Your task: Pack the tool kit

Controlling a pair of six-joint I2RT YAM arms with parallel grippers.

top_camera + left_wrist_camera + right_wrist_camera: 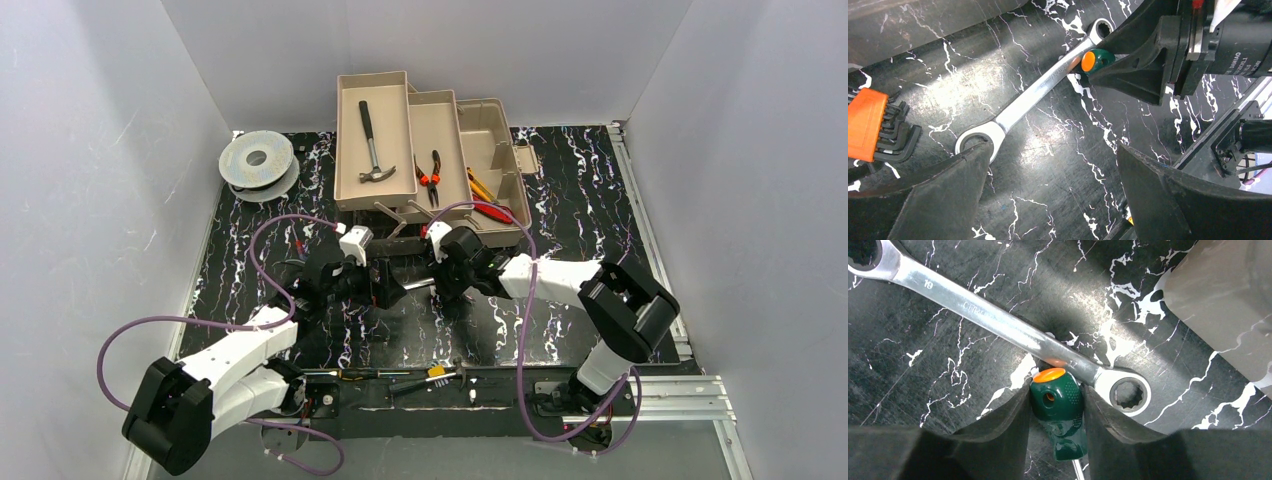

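Observation:
The tan toolbox (385,190) stands open at the back, its fold-out trays holding a hammer (372,140), orange-handled pliers (430,178) and screwdrivers (488,200). A silver ring wrench (1033,92) lies flat on the black mat between my two grippers; it also shows in the right wrist view (998,322) and in the top view (417,284). My right gripper (1057,390) is shut on a green screwdriver handle with an orange cap (1059,407), its cap touching the wrench shaft. My left gripper (1050,150) is open and empty, its left finger (948,190) at the wrench's near ring end.
An orange-holder hex key set (870,130) lies left of the wrench. A round grey spool (258,162) sits at the back left. More small tools (400,377) lie along the front edge between the arm bases. White walls enclose the mat.

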